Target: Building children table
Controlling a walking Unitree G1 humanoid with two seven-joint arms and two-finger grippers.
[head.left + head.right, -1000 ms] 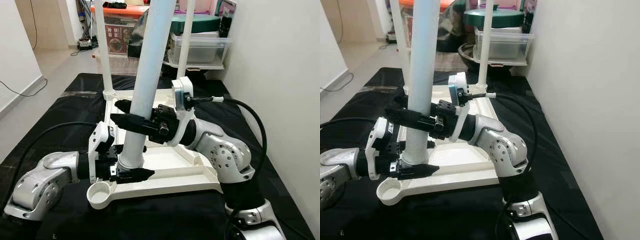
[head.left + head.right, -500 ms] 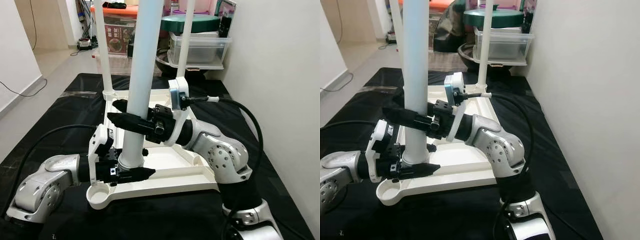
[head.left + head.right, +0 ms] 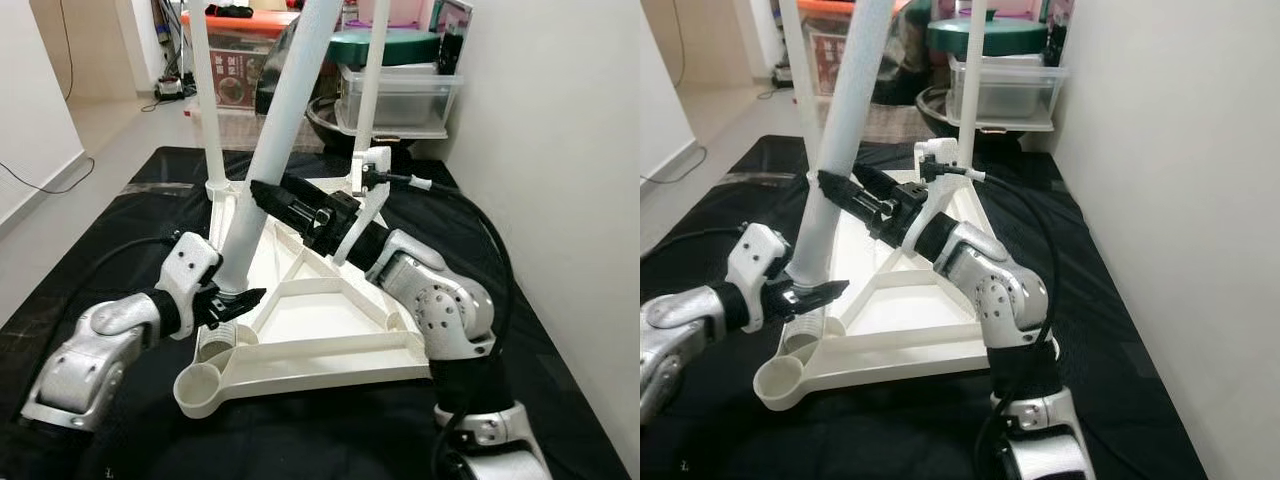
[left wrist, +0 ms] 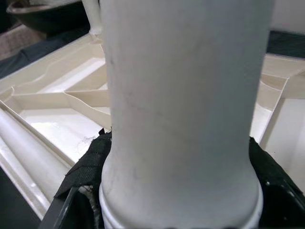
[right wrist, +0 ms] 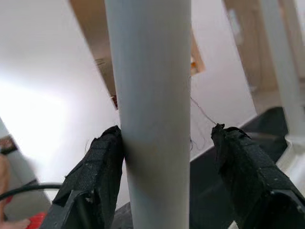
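Observation:
The white table top lies upside down on a black mat. A long white table leg leans over it, top tilted to the right. My left gripper is shut on the leg's lower end, just above a round socket near the front left corner. My right gripper reaches around the leg higher up. One of its fingers touches the leg, and a gap shows before the other finger. An empty corner socket sits at the front.
Two more white legs stand upright in the far corners. The black mat covers the floor around. A white wall runs close on the right. Clear plastic boxes and clutter stand behind.
The leg has gone from upright to leaning right, its foot shifted left and back. My left gripper turned with it. My right gripper slid further along the leg.

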